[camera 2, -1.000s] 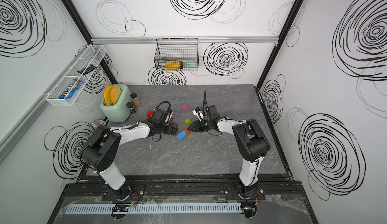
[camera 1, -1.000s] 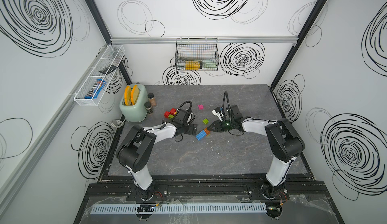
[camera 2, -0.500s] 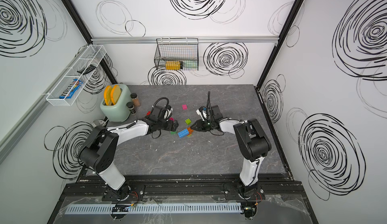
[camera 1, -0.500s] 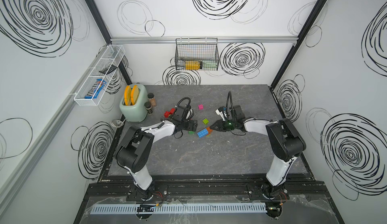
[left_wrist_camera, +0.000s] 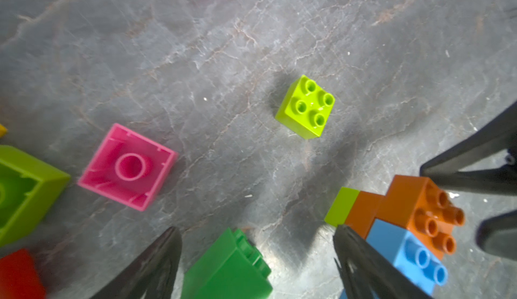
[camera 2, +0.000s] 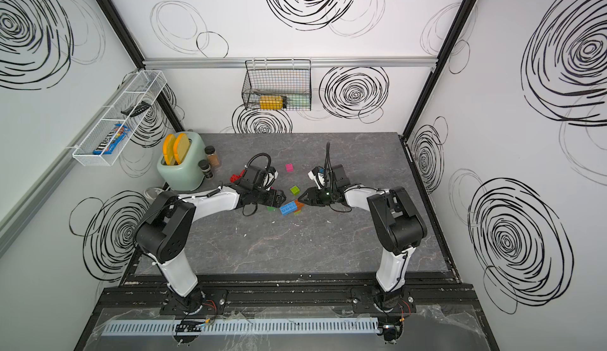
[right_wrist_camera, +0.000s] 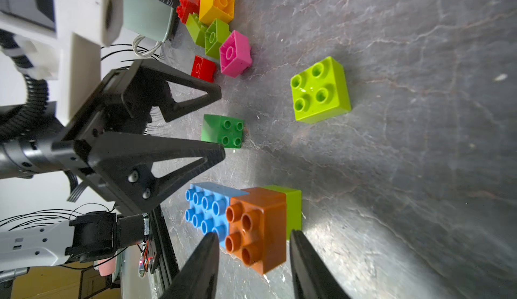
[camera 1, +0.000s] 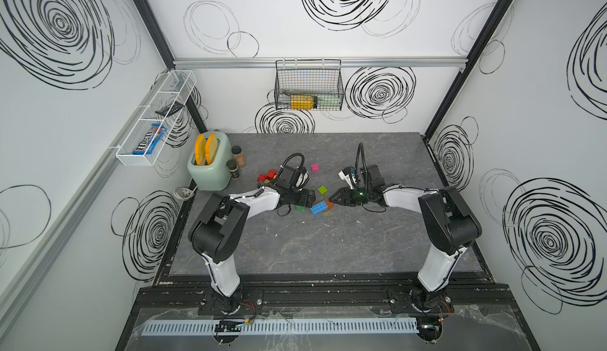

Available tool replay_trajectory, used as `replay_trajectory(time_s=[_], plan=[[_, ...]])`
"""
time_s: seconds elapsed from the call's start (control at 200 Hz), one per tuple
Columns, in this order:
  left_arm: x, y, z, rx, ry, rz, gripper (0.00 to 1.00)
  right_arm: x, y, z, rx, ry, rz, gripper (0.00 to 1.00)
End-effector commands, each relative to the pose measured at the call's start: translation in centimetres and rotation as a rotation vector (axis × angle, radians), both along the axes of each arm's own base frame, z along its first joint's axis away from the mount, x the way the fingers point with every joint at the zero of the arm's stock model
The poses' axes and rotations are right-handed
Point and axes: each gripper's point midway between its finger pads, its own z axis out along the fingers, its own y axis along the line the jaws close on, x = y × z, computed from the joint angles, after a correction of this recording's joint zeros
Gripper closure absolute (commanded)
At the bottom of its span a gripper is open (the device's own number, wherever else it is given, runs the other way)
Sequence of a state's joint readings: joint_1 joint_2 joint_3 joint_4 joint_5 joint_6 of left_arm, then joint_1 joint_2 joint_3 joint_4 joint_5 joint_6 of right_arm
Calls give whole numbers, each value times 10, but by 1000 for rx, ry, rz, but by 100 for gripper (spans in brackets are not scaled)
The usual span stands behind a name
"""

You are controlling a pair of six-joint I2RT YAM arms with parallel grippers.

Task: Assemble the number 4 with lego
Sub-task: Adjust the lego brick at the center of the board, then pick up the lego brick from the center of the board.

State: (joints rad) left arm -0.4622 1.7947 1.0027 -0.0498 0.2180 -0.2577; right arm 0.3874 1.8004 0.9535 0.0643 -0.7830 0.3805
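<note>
Lego (camera 1: 323,205) lies in the middle of the grey table (camera 1: 328,254) in both top views, and I have both arms leaning in low over it. In a top view, the left gripper (camera 1: 313,198) points at the green brick (camera 1: 300,207). The right gripper (camera 1: 331,198) faces it from the other side, with its tip at the orange brick (camera 1: 328,203). The orange brick sits tight against the blue brick (camera 1: 318,208). The lime brick (camera 1: 322,189) sits alone just behind them, and the pink brick (camera 1: 315,167) is farther back. Red bricks (camera 1: 265,176) sit near the toaster (camera 1: 210,168).

From the left wrist, I see the left gripper (left_wrist_camera: 256,229) spread wide. The green brick (left_wrist_camera: 229,266) sits at the mouth of its fingers (left_wrist_camera: 162,255). They are much wider than the brick, so nothing is pinched. The lime brick (left_wrist_camera: 307,107) stands studs up, out ahead. An upside-down pink brick (left_wrist_camera: 128,166) lies off to one side. The orange brick (left_wrist_camera: 414,208), the blue brick (left_wrist_camera: 405,250) and a small lime piece (left_wrist_camera: 342,206) are pressed together in one clump. One finger of the right gripper (left_wrist_camera: 450,199) is a little way off the orange studs.

From the right wrist, the right gripper (right_wrist_camera: 253,234) has one finger on each side of the orange brick (right_wrist_camera: 257,227), partly apart and not squeezing it. The blue brick (right_wrist_camera: 204,211) is beside it. The left gripper (right_wrist_camera: 221,122) gapes at the green brick (right_wrist_camera: 223,131).
</note>
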Motion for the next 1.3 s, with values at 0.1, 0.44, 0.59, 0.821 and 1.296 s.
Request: replay_trajectory(time_s=[0.1, 0.44, 0.59, 0.821, 1.296], plan=[[-14, -1, 7, -44, -27, -22, 24, 1, 1, 20, 19, -48, 14, 48], [-16, 12, -9, 91, -38, -3, 33, 4, 0, 20, 10, -53, 7, 45], [-15, 8, -15, 138, -38, -25, 43, 4, -1, 21, 4, -57, 4, 42], [-20, 13, -23, 193, -25, -35, 50, 5, -4, 26, -15, -80, -8, 39], [-5, 17, 42, 68, -246, 5, 100, 8, 6, 71, -35, -106, -59, 28]])
